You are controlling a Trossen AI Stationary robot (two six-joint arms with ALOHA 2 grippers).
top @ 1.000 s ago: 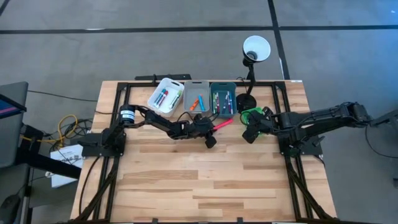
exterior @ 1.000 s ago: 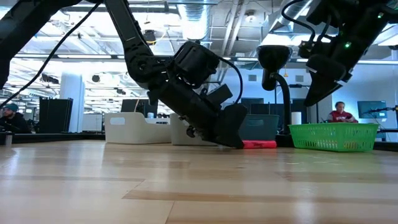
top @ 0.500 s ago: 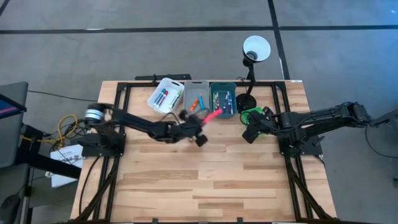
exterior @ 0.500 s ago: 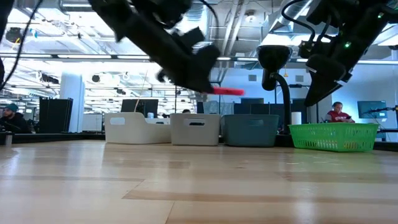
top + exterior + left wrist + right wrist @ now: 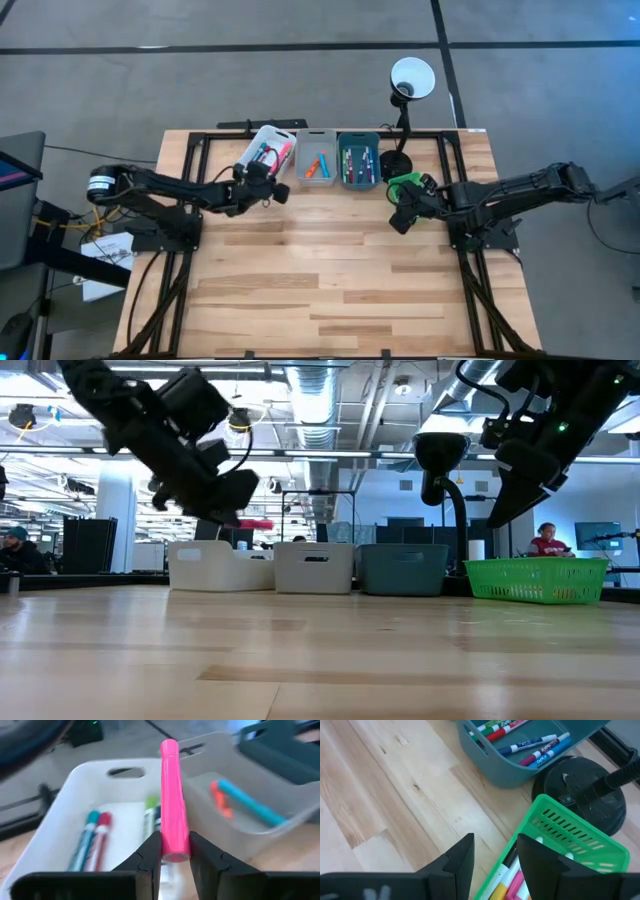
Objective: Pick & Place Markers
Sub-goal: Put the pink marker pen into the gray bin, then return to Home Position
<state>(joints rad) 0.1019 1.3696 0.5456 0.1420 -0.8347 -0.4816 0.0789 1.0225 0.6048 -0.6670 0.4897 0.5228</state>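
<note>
One pink marker [image 5: 174, 805] carried to white bin [image 5: 60, 810].

You see three bins [image 5: 317, 158] side by side along the tabletop's [image 5: 330, 280] far edge, markers [image 5: 359, 163] in each. Right of them sits a basket [image 5: 405, 183], the lamp [image 5: 411, 79] behind it.

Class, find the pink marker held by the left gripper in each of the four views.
High view: pink marker over the white bin.
Low view: left of centre, above that bin.
Left wrist view: centre, between the fingers.
Right wrist view: absent.
Shared landmark: the white bin.
</note>
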